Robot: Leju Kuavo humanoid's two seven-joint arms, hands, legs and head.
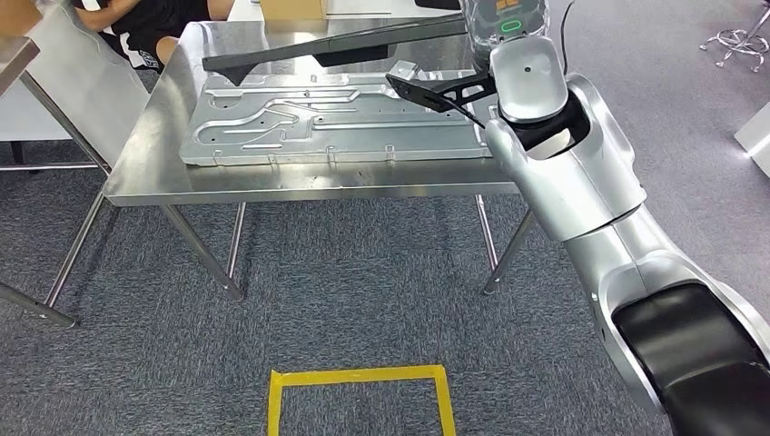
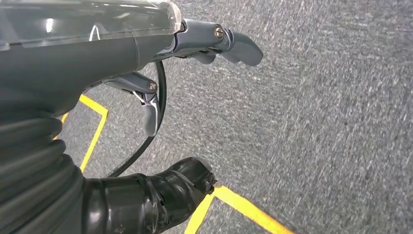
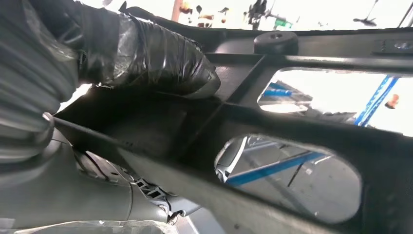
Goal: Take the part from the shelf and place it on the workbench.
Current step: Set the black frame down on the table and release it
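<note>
Right hand (image 3: 146,58) gripping black part (image 1: 436,88), over workbench (image 1: 145,136) right edge

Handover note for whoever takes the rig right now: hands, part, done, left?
Right hand: grips the black part, held over the workbench, above the stamped metal panel lying there.
Left hand: holds nothing, hangs over the carpet by the yellow floor tape.
Done: part is in hand and at the bench.
Left: lower it, set it down, release.
</note>
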